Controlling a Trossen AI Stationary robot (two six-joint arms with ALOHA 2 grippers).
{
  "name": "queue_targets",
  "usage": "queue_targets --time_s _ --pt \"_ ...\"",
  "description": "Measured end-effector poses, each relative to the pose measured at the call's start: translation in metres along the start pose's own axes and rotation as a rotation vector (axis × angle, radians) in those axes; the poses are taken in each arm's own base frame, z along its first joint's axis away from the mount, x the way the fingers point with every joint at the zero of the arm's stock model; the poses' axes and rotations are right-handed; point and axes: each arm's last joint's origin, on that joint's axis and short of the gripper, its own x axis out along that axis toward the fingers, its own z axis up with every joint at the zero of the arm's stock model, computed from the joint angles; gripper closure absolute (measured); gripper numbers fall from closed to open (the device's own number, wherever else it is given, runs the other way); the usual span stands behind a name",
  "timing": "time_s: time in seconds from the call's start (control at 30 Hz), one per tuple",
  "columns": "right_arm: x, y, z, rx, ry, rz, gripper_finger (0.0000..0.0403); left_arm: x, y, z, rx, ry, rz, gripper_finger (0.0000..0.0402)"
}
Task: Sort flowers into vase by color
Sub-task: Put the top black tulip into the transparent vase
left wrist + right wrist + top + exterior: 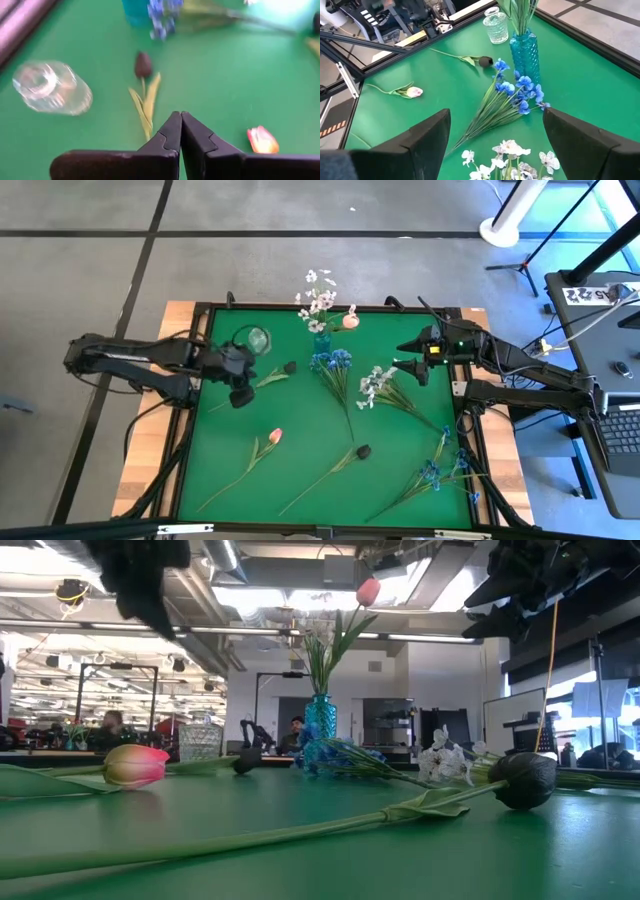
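Observation:
A teal vase (322,340) stands at the table's far edge with white blossoms and a pink tulip (368,590) in it. A clear glass vase (255,338) stands to its left. Lying flat are a dark tulip (290,367), a blue cluster (335,361), a white spray (375,385), a pink tulip (275,437), a second dark tulip (363,451) and more blue flowers (440,470). My left gripper (240,390) is shut and hovers over the first dark tulip's stem (147,107), well above the table. My right gripper (415,360) is open, in the air right of the white spray.
A raised black rim (190,430) frames the green table. The near left corner (215,480) holds only one long stem. In the low view, people sit at desks in the room beyond the table (110,725).

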Motion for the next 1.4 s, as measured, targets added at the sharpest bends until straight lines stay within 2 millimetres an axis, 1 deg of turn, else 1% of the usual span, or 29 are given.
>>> queue_targets --time_s 0.07,0.17,0.3,0.37,0.5,0.57,0.63,0.73,0.83,0.9,0.97,1.03,1.07,1.1,1.17,1.27,1.33,1.4 --pt "0.0 0.0 0.001 -0.001 -0.006 0.002 0.0086 0.016 -0.003 -0.006 -0.006 0.066 0.011 0.0391" --pt "0.0 0.0 0.001 -0.001 -0.009 0.003 0.0086 0.048 -0.004 -0.017 0.015 0.187 0.095 0.0363" --pt "0.0 0.0 0.001 0.002 -0.009 0.002 0.0086 0.083 0.002 -0.025 0.044 0.297 0.232 0.032" --pt "0.0 0.0 0.001 0.002 -0.007 0.002 0.0086 0.098 0.005 -0.025 0.036 0.352 0.247 0.0301" --pt "0.0 0.0 0.001 -0.003 -0.007 0.003 0.0086 0.127 0.009 -0.025 -0.009 0.437 0.22 0.0271" --pt "0.0 0.0 0.001 -0.002 -0.007 0.002 0.0086 0.14 0.012 -0.027 -0.004 0.492 0.215 0.0259" --pt "0.0 0.0 0.001 0.01 -0.005 0.009 0.0086 0.151 0.017 -0.03 -0.016 0.547 0.221 0.0248" --pt "0.0 0.001 0.001 0.034 0.001 0.036 0.0086 0.162 0.023 -0.032 -0.052 0.609 0.213 0.0238" --pt "0.0 0.001 0.0 0.037 0.004 0.044 0.0086 0.166 0.025 -0.032 -0.064 0.635 0.189 0.0246" --pt "0.0 0.001 0.001 0.037 0.003 0.044 0.0086 0.166 0.025 -0.032 -0.069 0.637 0.176 0.0269" --pt "0.0 0.001 0.001 0.037 0.003 0.044 0.0086 0.166 0.024 -0.031 -0.074 0.635 0.169 0.0309" --pt "0.0 0.002 0.001 0.046 0.003 0.045 0.0086 0.165 0.022 -0.029 -0.076 0.628 0.157 0.0362" --pt "0.0 0.002 0.001 0.053 0.003 0.046 0.0086 0.164 0.021 -0.029 -0.077 0.623 0.156 0.038" --pt "0.0 0.002 0.001 0.062 0.004 0.052 0.0086 0.163 0.02 -0.027 -0.08 0.616 0.157 0.0388" --pt "0.0 0.002 0.001 0.077 0.002 0.066 0.0086 0.16 0.016 -0.023 -0.077 0.605 0.152 0.0395" --pt "-0.001 0.003 0.001 0.079 0.004 0.087 0.0086 0.148 0.006 -0.015 -0.043 0.561 0.134 0.0398" --pt "-0.001 0.003 0.001 0.079 0.003 0.091 0.0086 0.133 -0.003 -0.006 -0.025 0.49 0.095 0.0399" --pt "-0.001 0.003 0.001 0.079 0.002 0.092 0.0086 0.117 -0.008 -0.004 -0.014 0.462 0.074 0.0399"
